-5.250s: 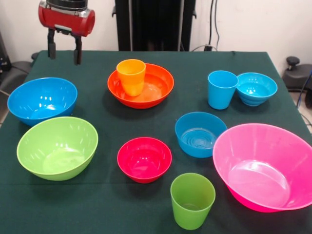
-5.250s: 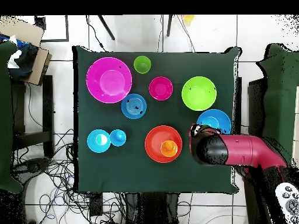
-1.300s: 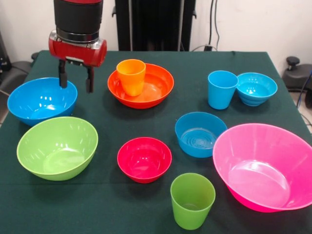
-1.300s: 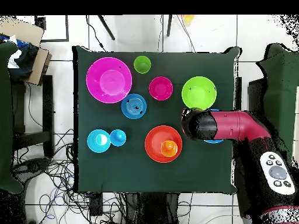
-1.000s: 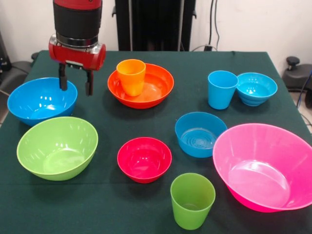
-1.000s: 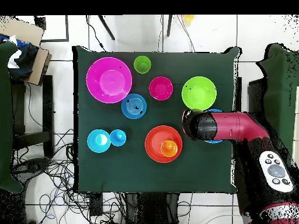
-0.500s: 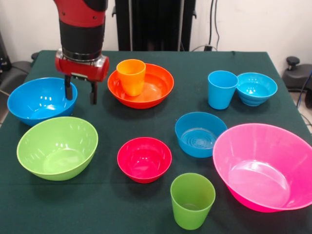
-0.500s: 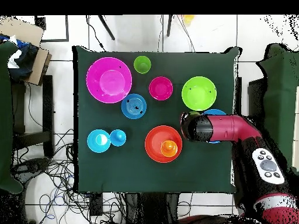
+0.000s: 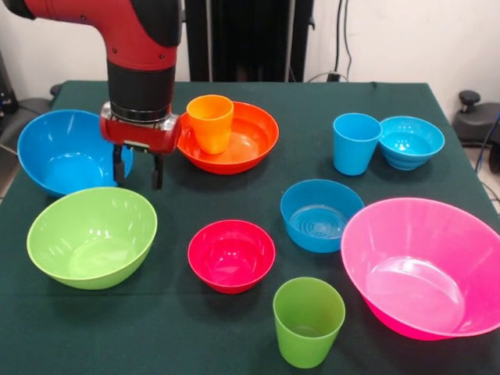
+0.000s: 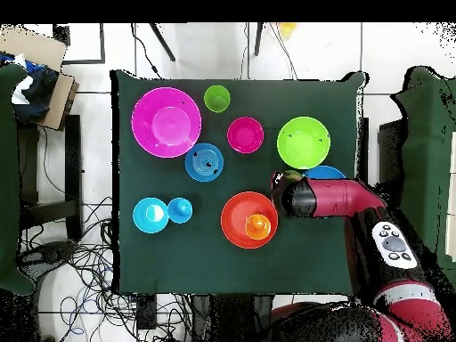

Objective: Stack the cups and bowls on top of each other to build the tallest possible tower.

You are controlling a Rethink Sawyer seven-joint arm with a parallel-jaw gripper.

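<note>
Gripper (image 9: 138, 175) spread open astride the large blue bowl's (image 9: 62, 150) rim, that bowl tilted near the table's (image 9: 234, 195) edge. Lime green bowl (image 9: 91, 236) just beside; wide orange bowl (image 9: 234, 141) holds the orange cup (image 9: 209, 122).

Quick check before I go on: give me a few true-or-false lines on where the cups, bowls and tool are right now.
1. The orange cup stands inside the orange bowl. True.
2. The tool is shut on the red bowl. False: it is open, empty, and hangs by the large blue bowl.
3. The light blue cup stands beside the turquoise bowl. True.
4. The green cup sits in the pink bowl. False: it stands on the table beside it.
</note>
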